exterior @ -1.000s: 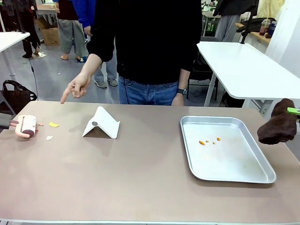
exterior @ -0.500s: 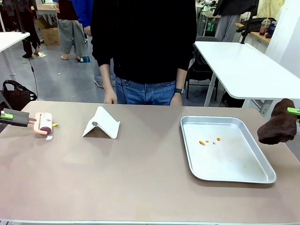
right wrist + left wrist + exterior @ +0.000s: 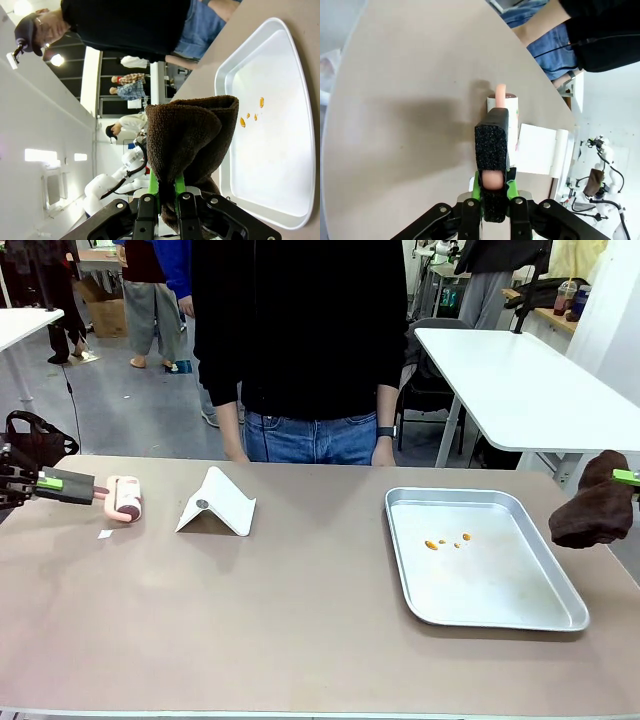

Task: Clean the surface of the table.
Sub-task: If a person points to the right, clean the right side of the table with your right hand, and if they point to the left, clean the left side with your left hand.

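Two tools | my left hand (image 3: 78,486) pinches lint roller (image 3: 125,499) at desk's (image 3: 300,620) left end, near white scrap (image 3: 105,534), for debris | my right hand (image 3: 625,478) clamps brown cloth (image 3: 592,515) beside desk's right edge, for wiping.

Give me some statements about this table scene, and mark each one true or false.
1. The left gripper holds a pink lint roller. True.
2. The right gripper is open, holding nothing. False: it is shut on a brown towel.
3. The metal tray holds orange crumbs. True.
4. The white stand lies inside the tray. False: it stands on the table, left of the tray.
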`<action>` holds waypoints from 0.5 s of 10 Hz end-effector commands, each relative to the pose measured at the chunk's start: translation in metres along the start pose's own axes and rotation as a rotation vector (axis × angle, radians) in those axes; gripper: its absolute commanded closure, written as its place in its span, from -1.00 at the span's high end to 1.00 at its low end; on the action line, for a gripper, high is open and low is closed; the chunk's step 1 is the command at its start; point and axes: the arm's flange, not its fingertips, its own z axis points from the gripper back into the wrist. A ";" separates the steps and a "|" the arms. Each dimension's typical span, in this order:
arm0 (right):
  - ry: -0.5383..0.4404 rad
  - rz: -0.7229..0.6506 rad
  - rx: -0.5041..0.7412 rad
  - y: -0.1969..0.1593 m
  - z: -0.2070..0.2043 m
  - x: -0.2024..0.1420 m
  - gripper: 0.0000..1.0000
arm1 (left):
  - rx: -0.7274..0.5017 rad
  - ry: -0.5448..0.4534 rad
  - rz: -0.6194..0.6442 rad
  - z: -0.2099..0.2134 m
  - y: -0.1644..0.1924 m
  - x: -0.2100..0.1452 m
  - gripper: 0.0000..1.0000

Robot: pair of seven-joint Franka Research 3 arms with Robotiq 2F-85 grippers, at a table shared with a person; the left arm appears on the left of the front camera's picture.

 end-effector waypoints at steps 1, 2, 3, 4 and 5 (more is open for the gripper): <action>0.006 0.004 0.016 0.003 0.002 -0.001 -1.00 | -0.034 0.011 0.011 -0.007 0.001 -0.009 -0.59; 0.006 0.004 0.016 0.003 0.002 -0.001 -1.00 | -0.099 0.028 -0.007 0.007 -0.008 -0.018 -0.59; 0.006 0.004 0.016 0.003 0.002 -0.001 -1.00 | -0.217 0.051 -0.029 0.031 -0.020 -0.031 -0.59; 0.006 0.004 0.016 0.003 0.002 -0.001 -1.00 | -0.336 0.032 -0.079 0.063 -0.032 -0.046 -0.59; 0.006 0.004 0.016 0.003 0.002 -0.001 -1.00 | -0.430 0.036 -0.109 0.089 -0.040 -0.056 -0.59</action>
